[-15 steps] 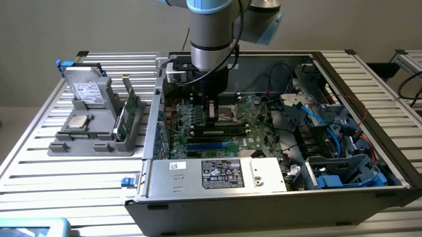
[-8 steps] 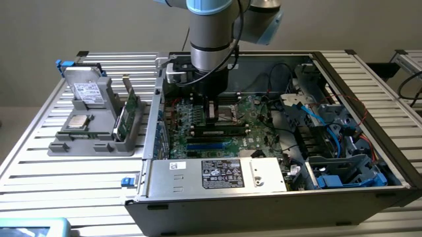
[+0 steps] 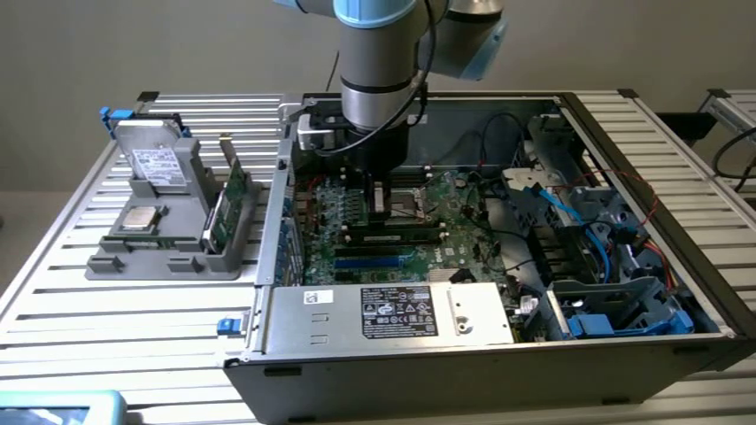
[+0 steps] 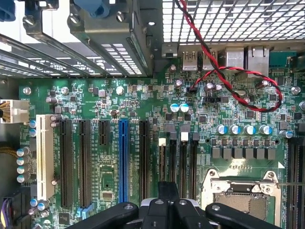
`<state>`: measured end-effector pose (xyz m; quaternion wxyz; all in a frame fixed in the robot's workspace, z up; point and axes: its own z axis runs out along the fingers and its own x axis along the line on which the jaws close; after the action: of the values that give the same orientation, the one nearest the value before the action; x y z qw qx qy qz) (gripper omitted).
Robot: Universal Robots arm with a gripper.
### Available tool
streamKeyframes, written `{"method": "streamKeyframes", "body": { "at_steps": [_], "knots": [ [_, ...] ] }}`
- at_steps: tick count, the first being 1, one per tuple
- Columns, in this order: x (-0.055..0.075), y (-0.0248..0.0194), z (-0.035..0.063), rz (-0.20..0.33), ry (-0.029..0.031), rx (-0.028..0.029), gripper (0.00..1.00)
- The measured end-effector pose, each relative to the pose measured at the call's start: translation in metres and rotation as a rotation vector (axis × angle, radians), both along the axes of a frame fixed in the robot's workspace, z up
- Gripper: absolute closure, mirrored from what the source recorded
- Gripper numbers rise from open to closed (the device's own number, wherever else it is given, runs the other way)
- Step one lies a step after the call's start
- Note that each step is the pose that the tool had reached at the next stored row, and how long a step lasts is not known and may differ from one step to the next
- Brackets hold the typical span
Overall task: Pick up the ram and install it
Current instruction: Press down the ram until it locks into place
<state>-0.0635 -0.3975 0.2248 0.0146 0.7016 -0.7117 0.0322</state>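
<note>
Hand (image 4: pixel 167 202) clenched over motherboard (image 4: pixel 143 95) slots, fingertips cut off, ram (image 3: pixel 396 237) seated below.

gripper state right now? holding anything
gripper: shut, fingers down over the motherboard by the memory slots; it holds nothing

— What is the big computer case (image 3: pixel 697 292) made of?
— Grey metal, dull and smooth. The table (image 3: pixel 71 292) under it is shiny ribbed metal.
— And the green motherboard (image 4: pixel 143 100)?
— A hard, flat board, a bit glossy, with black plastic slots (image 4: pixel 143 152) and one blue plastic slot (image 4: pixel 123 152).
— The gripper (image 4: pixel 167 202)?
— Smooth black, with shiny metal screws.
</note>
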Motion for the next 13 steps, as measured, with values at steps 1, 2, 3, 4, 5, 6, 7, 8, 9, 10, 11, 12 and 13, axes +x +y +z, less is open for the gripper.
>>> {"method": "streamKeyframes", "body": {
  "at_steps": [1,2,3,4,5,6,7,8,9,10,11,12,13],
  "knots": [
    [0.000,0.0000,0.0001,0.000,-0.0001,0.0004,0.89],
    [0.000,0.0001,0.0006,0.000,-0.0003,0.0009,0.89],
    [0.000,0.0003,0.0018,0.000,-0.0013,0.0024,0.89],
    [0.000,0.0002,0.0046,0.000,-0.0007,0.0013,0.89],
    [0.001,0.0000,0.0078,0.000,-0.0001,0.0002,0.89],
    [0.002,0.0000,0.0102,0.000,-0.0001,0.0004,0.89],
    [0.003,0.0000,0.0122,0.000,-0.0001,0.0005,0.89],
    [0.004,0.0000,0.0143,0.000,0.0002,0.0002,0.89],
    [0.005,0.0000,0.0153,0.000,0.0001,0.0002,0.89],
    [0.006,0.0001,0.0157,0.000,0.0000,0.0004,0.89],
    [0.008,0.0000,0.0160,0.000,0.0001,0.0003,0.89],
    [0.010,0.0000,0.0160,0.000,0.0000,0.0004,0.89],
    [0.011,0.0000,0.0161,0.000,0.0001,0.0003,0.89]
  ]
}}
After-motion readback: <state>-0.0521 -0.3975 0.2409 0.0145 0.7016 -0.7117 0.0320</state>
